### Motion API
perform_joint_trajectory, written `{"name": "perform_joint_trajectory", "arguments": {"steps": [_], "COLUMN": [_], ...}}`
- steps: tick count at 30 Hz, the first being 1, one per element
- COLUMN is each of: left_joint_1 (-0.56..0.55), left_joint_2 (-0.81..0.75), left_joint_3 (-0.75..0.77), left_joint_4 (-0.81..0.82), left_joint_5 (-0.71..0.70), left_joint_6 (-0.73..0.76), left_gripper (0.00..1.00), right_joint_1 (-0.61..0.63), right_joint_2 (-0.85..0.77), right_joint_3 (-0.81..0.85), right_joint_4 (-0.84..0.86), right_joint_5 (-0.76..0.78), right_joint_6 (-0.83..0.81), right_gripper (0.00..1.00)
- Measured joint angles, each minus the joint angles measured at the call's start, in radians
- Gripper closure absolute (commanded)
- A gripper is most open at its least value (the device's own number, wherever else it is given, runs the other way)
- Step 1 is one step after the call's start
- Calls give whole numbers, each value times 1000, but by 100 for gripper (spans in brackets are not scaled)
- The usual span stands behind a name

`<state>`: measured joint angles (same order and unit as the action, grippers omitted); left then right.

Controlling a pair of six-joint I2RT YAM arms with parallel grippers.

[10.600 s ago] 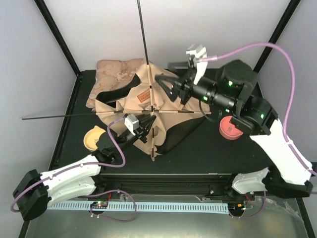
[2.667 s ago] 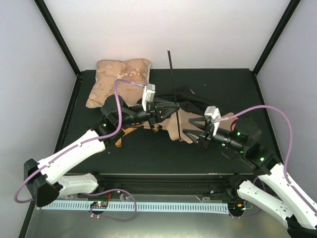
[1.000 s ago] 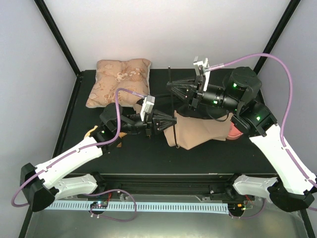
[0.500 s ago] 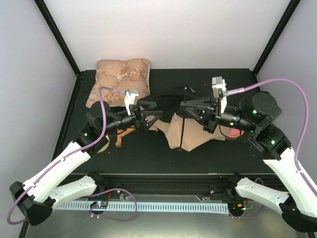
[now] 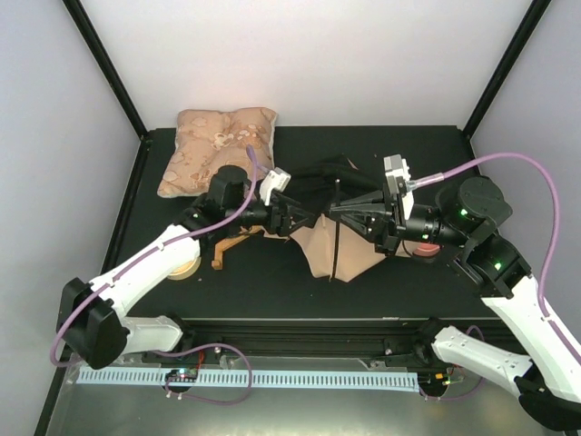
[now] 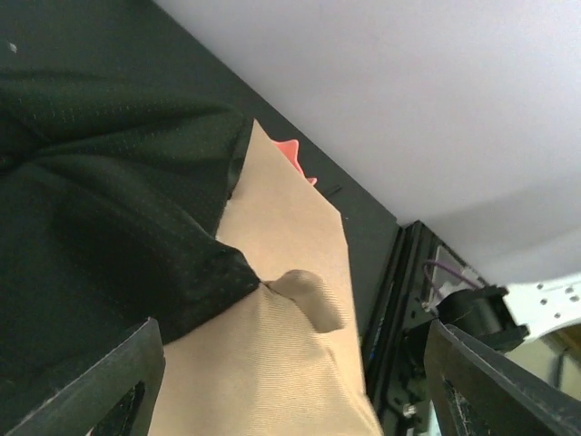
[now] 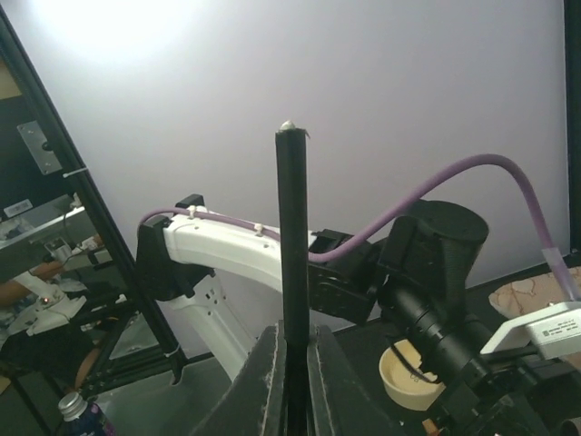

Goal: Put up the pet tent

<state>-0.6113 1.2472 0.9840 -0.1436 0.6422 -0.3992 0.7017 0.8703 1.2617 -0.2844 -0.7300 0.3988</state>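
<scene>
**Pet tent** (image 5: 349, 256) — collapsed, at the middle of the table (image 5: 427, 150). The tan canvas lies toward the near edge. The black lining (image 5: 313, 177) is bunched behind it on the far side.

**Black pole** (image 5: 335, 245) — one thin pole, crossing the canvas from far to near in the overhead view.

**Right end effector** (image 5: 343, 211) — clamped on the black pole. Both fingers (image 7: 263, 381) press flat against it, and its tip rises clear above them.

**Left end effector** (image 5: 298, 221) — fingers spread wide with nothing gripped, at the tent's left side. Lining and canvas fill the gap in its wrist view; whether it touches them cannot be told.

**Floral cushion** (image 5: 218, 150) — far left corner, apart from the tent.

**Yellow bowl** (image 5: 186, 267) — near left, partly under the left arm.

**Red dish** (image 5: 423, 251) — just right of the tent, beneath the right arm.
</scene>
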Motion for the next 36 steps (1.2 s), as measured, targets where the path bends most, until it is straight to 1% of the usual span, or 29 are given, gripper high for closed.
{"name": "perform_joint_trajectory", "arguments": {"steps": [3, 7, 9, 11, 15, 17, 19, 22, 24, 27, 28, 31, 33, 36], "left_joint_1": [33, 43, 42, 43, 61, 89, 114, 132, 132, 128, 126, 118, 111, 105], "left_joint_2": [10, 2, -2, 11, 101, 158, 210, 309, 378, 500, 543, 666, 728, 787], "left_joint_3": [5, -47, -87, -92, 0, 48, 91, 190, 277, 460, 533, 722, 792, 816], "left_joint_4": [3, 68, 80, 61, -58, -94, -143, -255, -351, -577, -675, -945, -1085, -1226], "left_joint_5": [50, 166, 209, 240, 304, 348, 385, 434, 466, 519, 534, 568, 583, 605], "left_joint_6": [130, 402, 526, 657, 935, 1042, 1138, 1280, 1380, 1592, 1677, 1926, 2048, 2166], "left_gripper": [15, 14, 15, 18, 20, 20, 24, 35, 38, 37, 37, 40, 40, 39], "right_joint_1": [0, 0, 0, 0, 0, 0, 0, 0, 0, 0, 0, 0, 0, 0], "right_joint_2": [-4, -8, -8, -8, -8, -8, -10, -14, -14, -14, -14, -17, -18, -18], "right_joint_3": [0, 0, 0, 0, 0, 0, -3, -8, -8, -8, -9, -16, -20, -25], "right_joint_4": [0, -1, -3, -8, -9, -9, -10, -10, -10, -10, -10, -8, -6, -2], "right_joint_5": [-15, -33, -40, -50, -67, -71, -77, -87, -92, -94, -94, -96, -97, -99], "right_joint_6": [-4, -8, -9, -12, -13, -13, -13, -13, -13, -13, -12, -11, -9, -5], "right_gripper": [99, 99, 99, 99, 99, 99, 99, 99, 99, 99, 99, 99, 99, 99]}}
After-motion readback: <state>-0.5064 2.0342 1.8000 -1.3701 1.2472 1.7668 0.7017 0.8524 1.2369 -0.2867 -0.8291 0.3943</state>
